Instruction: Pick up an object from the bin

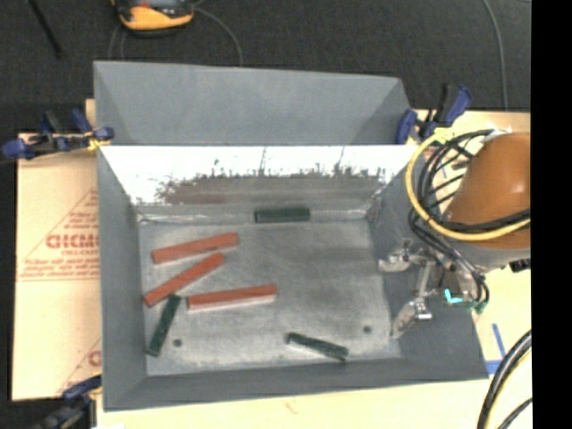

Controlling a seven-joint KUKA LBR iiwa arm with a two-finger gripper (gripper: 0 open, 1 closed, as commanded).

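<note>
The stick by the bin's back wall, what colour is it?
The stick is dark green, best seen in the camera view.

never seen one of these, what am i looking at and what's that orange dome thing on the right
This is a single camera looking down into a grey metal bin from above and a little to one side. The orange dome with cables round it is a cover on a robot arm, which reaches in from the right. Its job is to pick one thing out of the bin. Below the dome are its jaws: two metal tips standing apart over the bin's right slope, with nothing between them. On the bin floor, three orange-red bars lie at the left. There is also a dark green bar by the back wall, another in the left front corner and a third near the front.
</note>
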